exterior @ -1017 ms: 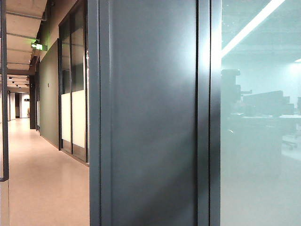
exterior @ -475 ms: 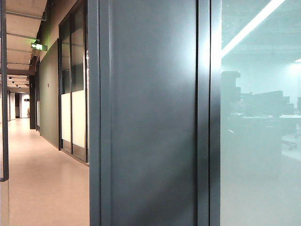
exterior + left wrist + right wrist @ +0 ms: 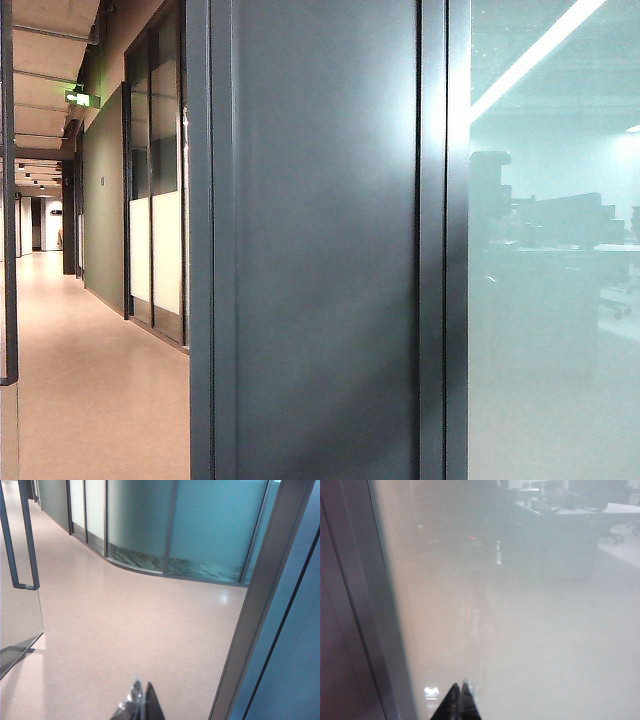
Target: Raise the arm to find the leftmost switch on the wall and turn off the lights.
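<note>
The wall (image 3: pixel 325 240) is a broad matte grey panel between darker vertical strips, filling the middle of the exterior view. No switch shows on it in any view. Neither arm shows in the exterior view. In the left wrist view, my left gripper (image 3: pixel 141 685) has its two dark tips pressed together above the pinkish floor (image 3: pixel 125 620), holding nothing. My right gripper (image 3: pixel 459 686) is also shut and empty, close in front of a frosted glass pane (image 3: pixel 530 630). A faint slim reflection with a thin looping cable (image 3: pixel 481 622) shows in that glass. The lights are on: a bright ceiling strip (image 3: pixel 535 55) shows through the pane.
A pale greenish frosted pane (image 3: pixel 555 320) stands right of the wall, with dim desks behind it. A lit corridor (image 3: pixel 90 380) runs away on the left, past glazed doors (image 3: pixel 155 200). A glass door with a long dark handle (image 3: pixel 22 540) stands near the left gripper.
The dark shape behind the frosted pane has shifted slightly, and a small bar that stuck out of it no longer shows. The wall and corridor look the same.
</note>
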